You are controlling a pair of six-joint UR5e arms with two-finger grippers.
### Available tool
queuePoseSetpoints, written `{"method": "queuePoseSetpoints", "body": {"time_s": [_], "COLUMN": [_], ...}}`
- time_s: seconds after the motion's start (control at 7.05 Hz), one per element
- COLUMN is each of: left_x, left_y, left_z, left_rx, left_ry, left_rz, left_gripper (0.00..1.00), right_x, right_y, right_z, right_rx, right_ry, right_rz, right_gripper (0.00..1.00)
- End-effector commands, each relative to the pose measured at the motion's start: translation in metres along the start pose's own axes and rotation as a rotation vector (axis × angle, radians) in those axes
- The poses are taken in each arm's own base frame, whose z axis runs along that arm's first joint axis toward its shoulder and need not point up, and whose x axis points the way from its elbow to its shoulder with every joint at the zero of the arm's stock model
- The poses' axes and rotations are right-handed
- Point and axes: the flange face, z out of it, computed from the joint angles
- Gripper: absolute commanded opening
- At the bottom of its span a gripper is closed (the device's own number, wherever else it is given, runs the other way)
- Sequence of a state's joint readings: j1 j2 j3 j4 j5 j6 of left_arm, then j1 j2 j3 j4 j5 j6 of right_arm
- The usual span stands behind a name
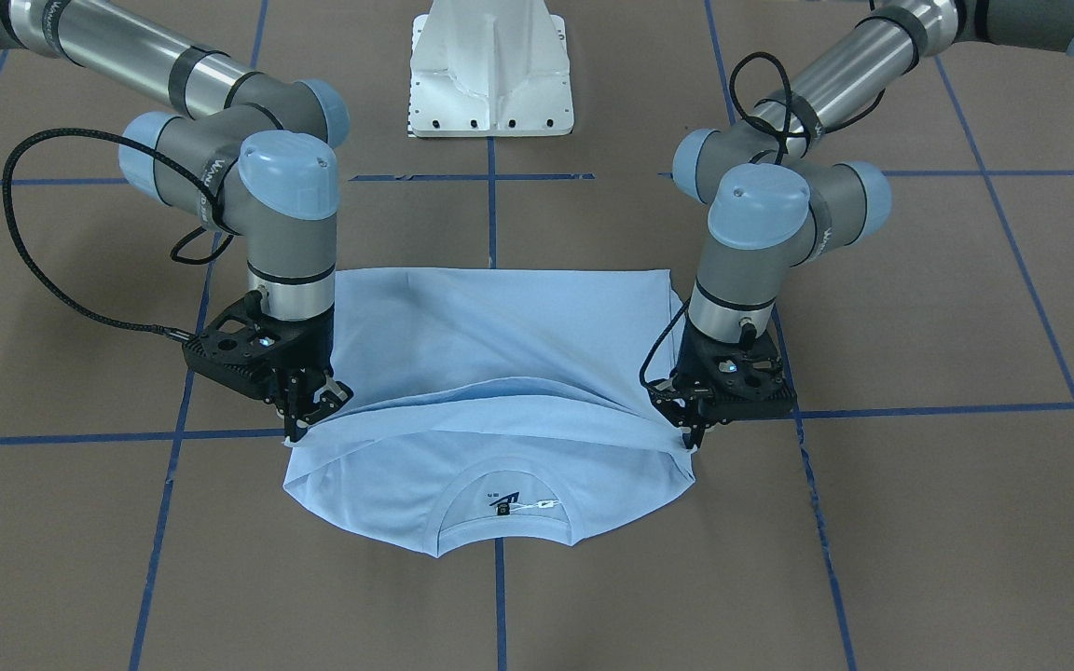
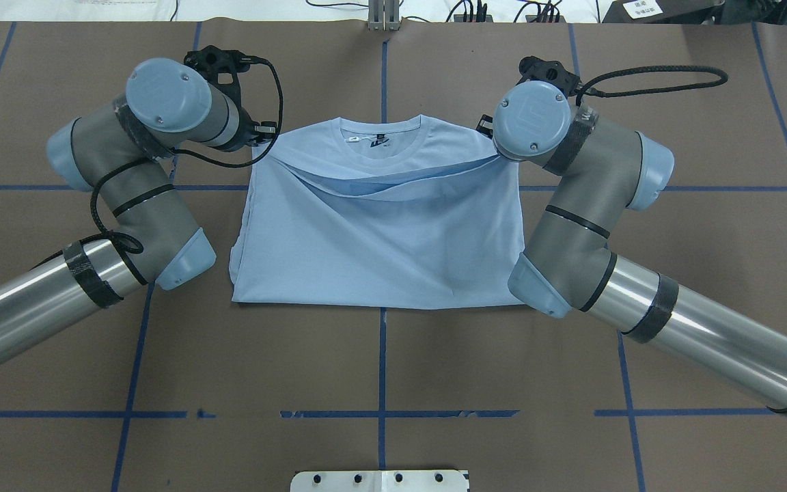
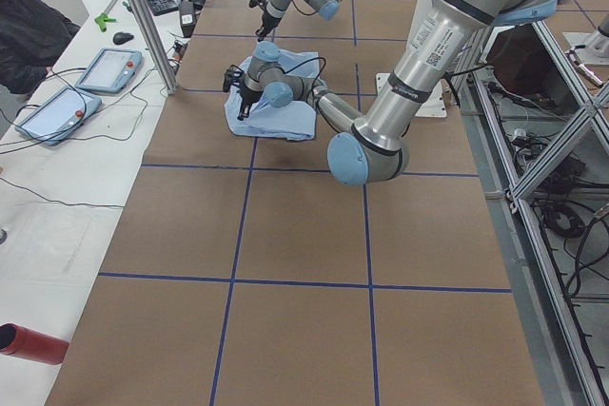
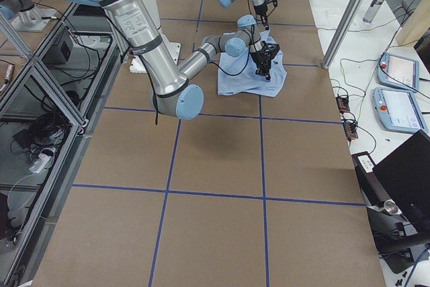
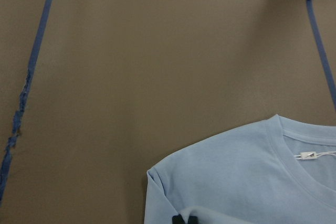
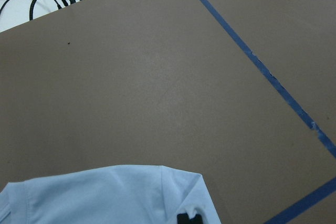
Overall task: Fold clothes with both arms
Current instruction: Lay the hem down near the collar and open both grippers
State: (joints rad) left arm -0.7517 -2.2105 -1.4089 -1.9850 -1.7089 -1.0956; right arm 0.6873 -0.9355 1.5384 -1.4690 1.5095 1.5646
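While the light blue T-shirt [image 1: 500,326] lies flat on the desk [image 1: 919,540], its folded-over hem [image 1: 500,410] is held slack between the left gripper [image 1: 694,431] and right gripper [image 1: 306,419] (both clamped on fabric), running crosswise; the collar [image 1: 500,529] lies just beyond, away from the robot.

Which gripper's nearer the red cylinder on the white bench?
Left. The left gripper holds the T-shirt corner toward the red cylinder; the right gripper holds the opposite corner, farther off.
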Motion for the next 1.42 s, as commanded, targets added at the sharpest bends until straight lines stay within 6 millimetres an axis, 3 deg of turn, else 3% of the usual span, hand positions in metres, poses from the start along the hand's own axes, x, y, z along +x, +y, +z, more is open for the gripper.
{"method": "queuePoseSetpoints", "body": {"time_s": [0.0,0.14,0.28,1.28], "left_x": [-0.001,-0.002,-0.002,-0.004], "left_y": [0.000,0.000,0.000,0.006], "left_z": [0.003,0.003,0.003,0.014], "left_rx": [0.000,0.000,0.000,-0.015], "left_ry": [-0.003,-0.004,-0.004,-0.018], "left_rz": [0.014,0.021,0.021,0.045], "left_gripper": [0.00,0.00,0.00,0.00], "right_x": [0.007,0.009,0.011,0.003], "right_y": [-0.019,-0.031,-0.031,-0.007], "right_z": [0.012,0.015,0.028,0.036], "right_rx": [0.017,0.027,0.027,0.012], "right_ry": [0.020,0.032,0.055,0.022], "right_rz": [0.003,0.000,-0.005,-0.030], "right_gripper": [0.00,0.00,0.00,0.00]}}
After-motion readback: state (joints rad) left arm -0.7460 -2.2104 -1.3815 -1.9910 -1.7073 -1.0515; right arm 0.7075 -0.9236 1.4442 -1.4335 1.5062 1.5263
